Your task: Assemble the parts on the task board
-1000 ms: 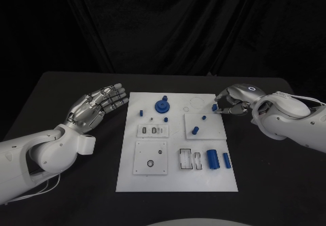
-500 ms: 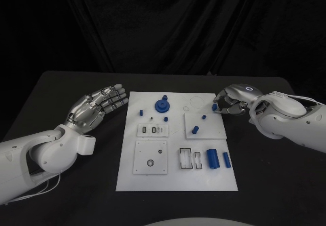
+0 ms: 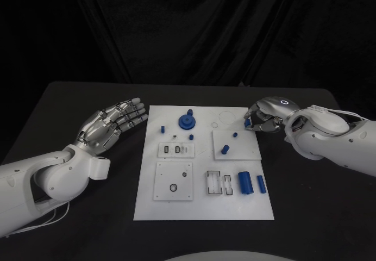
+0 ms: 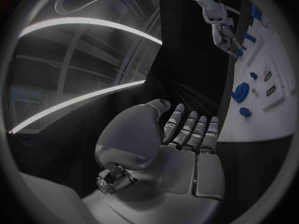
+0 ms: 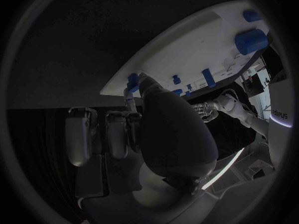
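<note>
The white task board point(image 3: 204, 209) lies in the middle of the black table. At its far right edge my right hand point(image 3: 266, 118) pinches a small blue part point(image 3: 248, 123) between thumb and a finger, the other fingers curled; the right wrist view shows that blue part point(image 5: 132, 81) at the board's point(image 5: 181, 50) rim by the thumb tip. My left hand point(image 3: 113, 124) hovers left of the board, fingers straight and close together, holding nothing. A big round blue part point(image 3: 187, 122) stands at the far middle. Small blue pegs point(image 3: 225, 150) sit on a raised square plate, and two blue cylinders point(image 3: 244, 184) lie near the right edge.
Raised white plates with slots point(image 3: 175, 150) and a ring hole point(image 3: 173, 182) sit on the board's left half. Rectangular slots point(image 3: 214, 183) lie beside the cylinders. Black table point(image 3: 313, 206) surrounds the board. The left wrist view shows my left hand point(image 4: 187, 139), the board point(image 4: 264, 77) and my right hand point(image 4: 225, 35).
My right hand has shifted slightly toward the board, keeping the small blue part at the far right edge. The left hand has not moved.
</note>
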`<control>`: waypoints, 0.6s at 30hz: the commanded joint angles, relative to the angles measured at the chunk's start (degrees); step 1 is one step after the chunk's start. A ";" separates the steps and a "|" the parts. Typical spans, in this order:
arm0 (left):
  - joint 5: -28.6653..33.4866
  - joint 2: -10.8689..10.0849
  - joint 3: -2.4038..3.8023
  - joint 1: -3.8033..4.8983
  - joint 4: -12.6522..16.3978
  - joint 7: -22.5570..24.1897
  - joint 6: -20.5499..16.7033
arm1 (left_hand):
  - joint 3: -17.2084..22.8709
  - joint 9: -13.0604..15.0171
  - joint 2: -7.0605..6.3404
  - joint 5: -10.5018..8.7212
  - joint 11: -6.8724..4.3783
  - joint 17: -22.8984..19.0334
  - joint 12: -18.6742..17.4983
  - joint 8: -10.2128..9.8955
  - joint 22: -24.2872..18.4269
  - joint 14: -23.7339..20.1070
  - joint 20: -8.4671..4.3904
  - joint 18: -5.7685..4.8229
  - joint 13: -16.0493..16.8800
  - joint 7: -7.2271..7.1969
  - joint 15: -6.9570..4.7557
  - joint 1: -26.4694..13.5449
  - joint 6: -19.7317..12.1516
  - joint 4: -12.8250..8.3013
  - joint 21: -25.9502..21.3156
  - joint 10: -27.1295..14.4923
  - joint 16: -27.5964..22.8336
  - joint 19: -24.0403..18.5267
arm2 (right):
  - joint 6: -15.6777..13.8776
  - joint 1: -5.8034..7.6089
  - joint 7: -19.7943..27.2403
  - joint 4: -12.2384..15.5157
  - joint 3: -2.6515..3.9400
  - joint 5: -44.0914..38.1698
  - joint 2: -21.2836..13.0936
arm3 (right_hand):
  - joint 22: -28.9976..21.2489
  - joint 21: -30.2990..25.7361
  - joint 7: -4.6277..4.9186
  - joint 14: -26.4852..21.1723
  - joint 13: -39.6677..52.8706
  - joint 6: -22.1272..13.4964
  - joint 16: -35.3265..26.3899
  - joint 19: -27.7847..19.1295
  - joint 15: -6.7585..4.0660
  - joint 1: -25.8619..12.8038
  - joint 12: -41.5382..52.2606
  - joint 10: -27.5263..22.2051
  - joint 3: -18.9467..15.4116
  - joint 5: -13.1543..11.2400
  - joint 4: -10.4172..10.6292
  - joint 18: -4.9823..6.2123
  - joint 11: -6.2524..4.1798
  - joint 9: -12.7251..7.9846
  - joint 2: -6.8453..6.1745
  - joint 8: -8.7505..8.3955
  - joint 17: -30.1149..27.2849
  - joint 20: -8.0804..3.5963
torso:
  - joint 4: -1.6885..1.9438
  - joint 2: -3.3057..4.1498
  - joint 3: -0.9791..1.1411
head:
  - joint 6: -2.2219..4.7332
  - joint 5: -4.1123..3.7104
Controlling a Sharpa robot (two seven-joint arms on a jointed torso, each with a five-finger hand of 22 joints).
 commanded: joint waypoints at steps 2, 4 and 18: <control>0.08 -0.01 0.04 -0.28 0.06 9.16 1.03 | 0.08 0.09 0.08 -0.01 0.15 -0.09 0.39 0.34 -0.08 -0.35 -0.05 -0.85 0.05 1.52 -0.14 -0.20 0.30 -0.12 -0.35 -0.11 -0.12 -0.47 | -0.71 -0.25 -0.63 -0.11 0.03 -0.42 0.19 | 11.76 -0.30 -0.07 5.86 15.09 0.68 -0.39 2.40 -0.17 0.03 0.16 5.96 0.39 0.35 0.05 -0.52 0.12 0.11 0.58 0.35 14.44 -0.22 | -0.01 0.01 0.00 | -0.07 -0.01; 0.08 -0.03 0.04 -0.36 0.06 9.18 1.04 | 0.08 0.09 0.07 -0.01 0.17 -0.08 0.44 0.34 -0.07 -0.34 -0.05 -0.85 0.06 1.53 -0.13 -0.20 0.31 -0.13 -0.32 -0.07 -0.09 -0.42 | -0.76 -0.30 -0.72 -0.16 0.03 -0.42 0.25 | 11.79 -0.26 -0.12 5.86 15.09 1.18 -0.40 2.44 -0.18 0.10 0.16 5.96 0.44 0.50 -0.04 -0.54 0.11 0.30 0.69 0.59 14.43 -0.21 | 0.02 0.00 0.01 | -0.08 -0.01; 0.08 -0.12 0.04 -0.71 -0.04 9.01 1.20 | 0.11 0.09 0.06 -0.03 0.26 -0.07 0.58 0.34 -0.08 -0.34 -0.04 -0.84 0.08 1.56 -0.09 -0.18 0.27 -0.17 -0.33 0.05 -0.05 -0.43 | -4.76 -0.41 -2.00 -0.27 0.06 -0.42 0.40 | 11.45 -1.22 -0.33 5.72 15.09 4.63 -0.86 1.93 0.22 3.05 0.16 5.96 2.55 6.15 -3.18 -0.31 0.67 2.25 2.78 2.12 13.86 0.05 | 0.02 0.01 -0.02 | -0.25 0.22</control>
